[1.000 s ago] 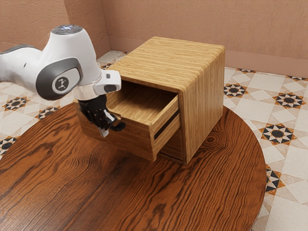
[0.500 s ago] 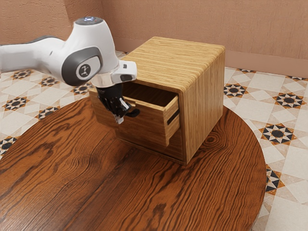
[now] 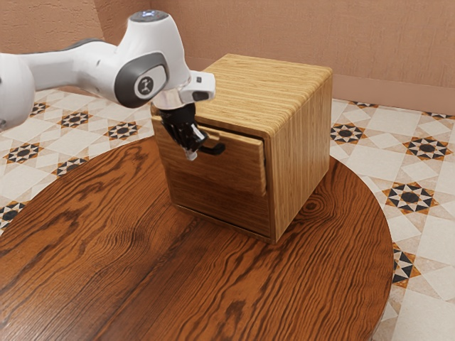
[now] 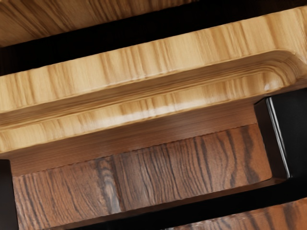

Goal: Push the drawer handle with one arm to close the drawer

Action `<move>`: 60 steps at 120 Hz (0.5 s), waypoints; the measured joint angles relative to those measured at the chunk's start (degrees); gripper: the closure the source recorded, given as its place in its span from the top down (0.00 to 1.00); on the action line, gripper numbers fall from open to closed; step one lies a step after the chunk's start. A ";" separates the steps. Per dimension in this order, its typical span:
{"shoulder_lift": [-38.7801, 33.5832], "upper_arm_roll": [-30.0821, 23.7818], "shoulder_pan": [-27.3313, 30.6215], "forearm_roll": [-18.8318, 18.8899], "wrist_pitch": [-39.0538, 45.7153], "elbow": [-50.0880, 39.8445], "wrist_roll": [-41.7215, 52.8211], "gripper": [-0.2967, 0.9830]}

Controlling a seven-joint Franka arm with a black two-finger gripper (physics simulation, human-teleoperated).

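Observation:
My black gripper (image 3: 189,144) is at the front of the wooden drawer (image 3: 242,170) in the exterior view, against or right beside its black handle (image 3: 215,149); contact between them is hard to make out. The drawer front stands slightly out from the cabinet (image 3: 302,142), with a thin dark gap along its top. In the wrist view, the light top edge of the drawer (image 4: 144,62) crosses the picture beside a dark gap. Two black posts and a dark bar of the handle (image 4: 288,139) frame a strip of brown wood.
The cabinet stands on a round dark wooden table (image 3: 128,256), whose curved edge runs around it. A patterned tile floor (image 3: 384,149) and a pinkish wall (image 3: 370,42) lie beyond.
The drawer has slid most of the way into the cabinet, its inside now out of sight. My hand has moved along with it, toward the cabinet and the exterior view's right.

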 joint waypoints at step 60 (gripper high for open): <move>-19.02 1.18 0.11 -5.81 1.38 -17.89 -4.34 0.23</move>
